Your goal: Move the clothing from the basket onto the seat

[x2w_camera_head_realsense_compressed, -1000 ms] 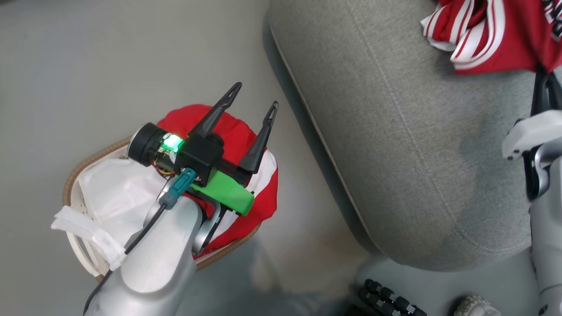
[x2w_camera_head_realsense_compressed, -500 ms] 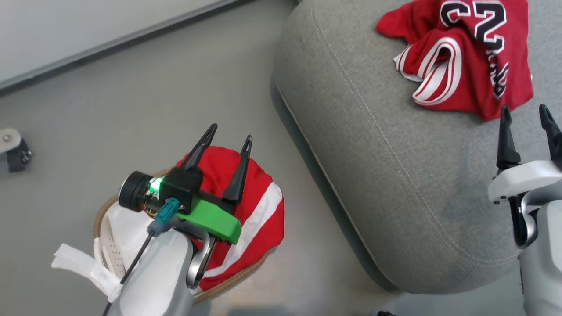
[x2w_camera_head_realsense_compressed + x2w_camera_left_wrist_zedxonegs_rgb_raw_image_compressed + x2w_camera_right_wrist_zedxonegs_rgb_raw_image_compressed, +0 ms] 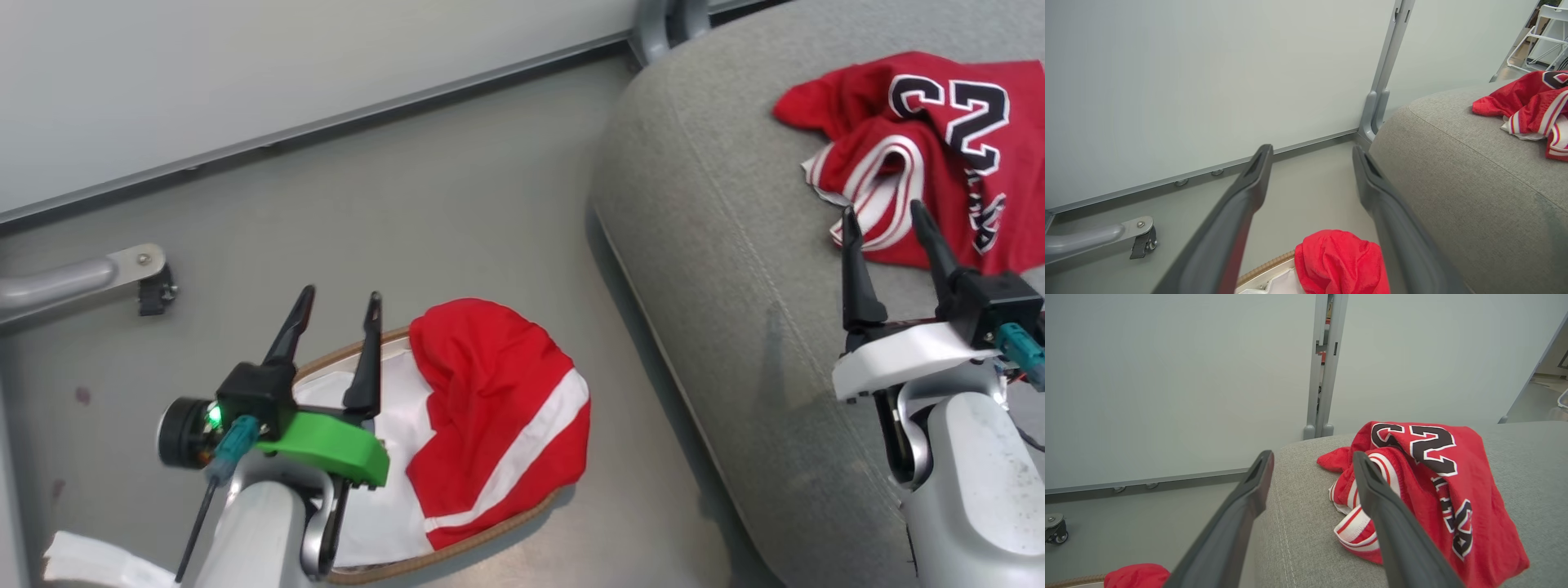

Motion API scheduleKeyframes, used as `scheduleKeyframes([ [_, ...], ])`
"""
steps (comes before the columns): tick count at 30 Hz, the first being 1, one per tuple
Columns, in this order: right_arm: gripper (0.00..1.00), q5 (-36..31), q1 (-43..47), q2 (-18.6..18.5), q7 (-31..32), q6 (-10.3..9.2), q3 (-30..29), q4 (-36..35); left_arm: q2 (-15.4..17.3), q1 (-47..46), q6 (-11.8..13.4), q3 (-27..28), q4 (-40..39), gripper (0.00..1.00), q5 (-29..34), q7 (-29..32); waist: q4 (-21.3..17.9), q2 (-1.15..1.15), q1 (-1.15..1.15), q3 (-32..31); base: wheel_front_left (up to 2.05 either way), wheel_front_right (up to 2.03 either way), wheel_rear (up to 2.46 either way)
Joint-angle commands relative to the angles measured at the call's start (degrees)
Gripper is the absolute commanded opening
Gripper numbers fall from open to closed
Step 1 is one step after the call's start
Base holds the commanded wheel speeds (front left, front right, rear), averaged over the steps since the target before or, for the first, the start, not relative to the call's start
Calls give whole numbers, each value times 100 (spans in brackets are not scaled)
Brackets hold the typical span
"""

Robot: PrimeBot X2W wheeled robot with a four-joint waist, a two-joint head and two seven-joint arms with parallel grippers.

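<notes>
I see the red jersey [image 3: 922, 163] crumpled on the grey seat [image 3: 735, 310], black white-edged numerals up and striped white trim bunched at its near edge. My right gripper [image 3: 882, 208] stands spread and empty just short of it. The other red piece [image 3: 490, 392] lies heaped in the basket [image 3: 490, 532] — the head view gives me its broad white stripe, the left wrist view its bunched red top between the left gripper [image 3: 342, 294] fingers, wide apart and empty.

Our left gripper [image 3: 342, 294] hangs at eight o'clock, fingers spread and empty, over the basket [image 3: 482, 539] and its white liner [image 3: 400, 408]; the red piece [image 3: 498, 400] with a white stripe drapes over the basket's three-o'clock side; at two o'clock the jersey [image 3: 922, 155] lies on the seat [image 3: 735, 269]; our right gripper [image 3: 882, 208] stands open at the jersey's six-o'clock edge.
</notes>
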Motion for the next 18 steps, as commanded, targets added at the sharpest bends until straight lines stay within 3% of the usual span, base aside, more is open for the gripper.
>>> scheduleKeyframes([
  [1, 100, 35, 110, -1, -2, -8, 40, -4, 3, 160, 49, 145, -1, 100, 41, -5, 362, 0, 0, -244, 0, 0, 0],
  [10, 100, 112, 353, 91, -2, -8, 287, 107, -40, 673, 119, 1027, -64, 100, 99, -5, 932, 0, 0, -487, 0, 0, 0],
  [18, 100, 125, 586, 143, -2, -8, 405, 289, -57, 1032, 117, 1357, -25, 100, 102, -5, 1170, 0, 0, -731, 0, 0, 0],
])
